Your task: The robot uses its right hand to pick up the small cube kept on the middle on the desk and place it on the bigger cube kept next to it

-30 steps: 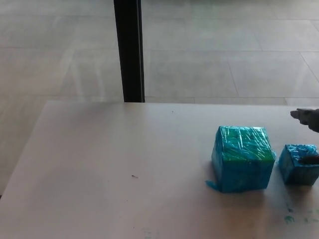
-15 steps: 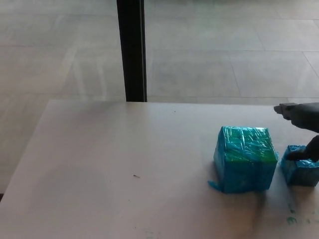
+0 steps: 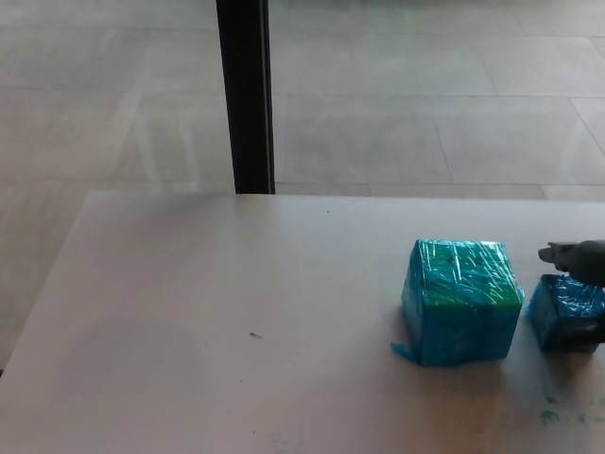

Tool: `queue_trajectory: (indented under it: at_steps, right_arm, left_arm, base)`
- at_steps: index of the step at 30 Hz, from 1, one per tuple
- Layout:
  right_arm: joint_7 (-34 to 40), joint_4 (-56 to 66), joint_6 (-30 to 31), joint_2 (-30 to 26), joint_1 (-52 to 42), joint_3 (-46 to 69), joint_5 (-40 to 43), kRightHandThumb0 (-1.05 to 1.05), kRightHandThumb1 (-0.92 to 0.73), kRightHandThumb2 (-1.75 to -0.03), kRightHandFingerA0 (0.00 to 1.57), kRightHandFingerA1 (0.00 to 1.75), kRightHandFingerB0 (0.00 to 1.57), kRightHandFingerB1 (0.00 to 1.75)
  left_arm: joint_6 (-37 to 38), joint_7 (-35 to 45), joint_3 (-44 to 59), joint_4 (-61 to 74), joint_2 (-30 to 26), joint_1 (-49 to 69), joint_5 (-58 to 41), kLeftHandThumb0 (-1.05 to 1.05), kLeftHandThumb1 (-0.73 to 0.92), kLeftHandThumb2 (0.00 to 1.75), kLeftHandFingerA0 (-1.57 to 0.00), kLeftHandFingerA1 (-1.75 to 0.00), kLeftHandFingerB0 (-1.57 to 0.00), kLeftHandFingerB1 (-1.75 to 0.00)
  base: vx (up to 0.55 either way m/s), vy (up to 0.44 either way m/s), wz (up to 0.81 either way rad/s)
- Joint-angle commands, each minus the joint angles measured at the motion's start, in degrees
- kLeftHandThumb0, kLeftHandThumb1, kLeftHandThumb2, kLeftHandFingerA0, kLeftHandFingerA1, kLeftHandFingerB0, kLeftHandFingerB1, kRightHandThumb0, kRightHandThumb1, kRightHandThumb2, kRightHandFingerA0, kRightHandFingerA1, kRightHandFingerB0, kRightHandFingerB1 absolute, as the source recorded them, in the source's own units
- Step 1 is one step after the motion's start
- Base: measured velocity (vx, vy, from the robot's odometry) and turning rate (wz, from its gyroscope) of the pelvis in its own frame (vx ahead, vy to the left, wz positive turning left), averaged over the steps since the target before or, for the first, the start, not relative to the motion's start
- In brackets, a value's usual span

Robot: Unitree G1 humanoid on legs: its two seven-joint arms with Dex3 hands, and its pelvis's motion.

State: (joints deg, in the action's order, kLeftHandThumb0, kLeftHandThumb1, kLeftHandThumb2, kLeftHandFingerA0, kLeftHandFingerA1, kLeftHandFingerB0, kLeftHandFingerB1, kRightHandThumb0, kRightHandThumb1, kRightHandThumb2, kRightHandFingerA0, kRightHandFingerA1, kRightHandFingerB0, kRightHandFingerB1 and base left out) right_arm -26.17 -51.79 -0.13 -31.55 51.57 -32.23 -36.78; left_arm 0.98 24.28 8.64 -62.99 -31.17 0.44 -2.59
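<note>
A small blue plastic-wrapped cube [image 3: 564, 307] sits on the white desk [image 3: 236, 322] at the far right, partly cut off by the picture's edge. Just to its left stands a bigger blue-and-green wrapped cube [image 3: 460, 301], with a narrow gap between the two. My right hand [image 3: 577, 257] comes in from the right edge, its grey tip just above the small cube's back top edge. A dark part of it lies along the cube's lower front. Most of the hand is outside the picture, so its grip does not show. My left hand is out of view.
A black vertical post [image 3: 246, 95] stands beyond the desk's far edge, over a grey tiled floor [image 3: 425, 95]. Greenish smudges [image 3: 550, 414] mark the desk near its front right. The desk's left half is bare white surface.
My right hand has dropped from higher behind the small cube to just above its back top edge. Both cubes remain in place; the view shifted slightly.
</note>
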Motion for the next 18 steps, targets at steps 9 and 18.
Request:
queue_trajectory:
  at_steps: [9,18]
  right_arm:
    - [-0.5,-1.1,1.5,4.6,-1.4,-0.1,-0.8,-0.72,-0.43,-0.55,0.0,0.12,0.04,0.33]
    - [1.6,-1.7,-1.4,-0.9,-6.5,-6.3,-7.7,-0.4,-0.35,-0.68,0.0,0.22,0.05,0.39]
  left_arm:
    - [1.2,1.1,-0.6,1.0,-1.7,0.4,1.1,-0.93,0.63,1.05,-0.23,-0.67,-0.16,-0.53]
    - [0.6,0.5,-0.7,1.4,-1.8,-0.6,1.0,-0.93,0.64,1.06,-0.29,-0.7,-0.21,-0.55]
  base:
    - [0.0,0.0,0.0]
    - [0.0,0.0,0.0]
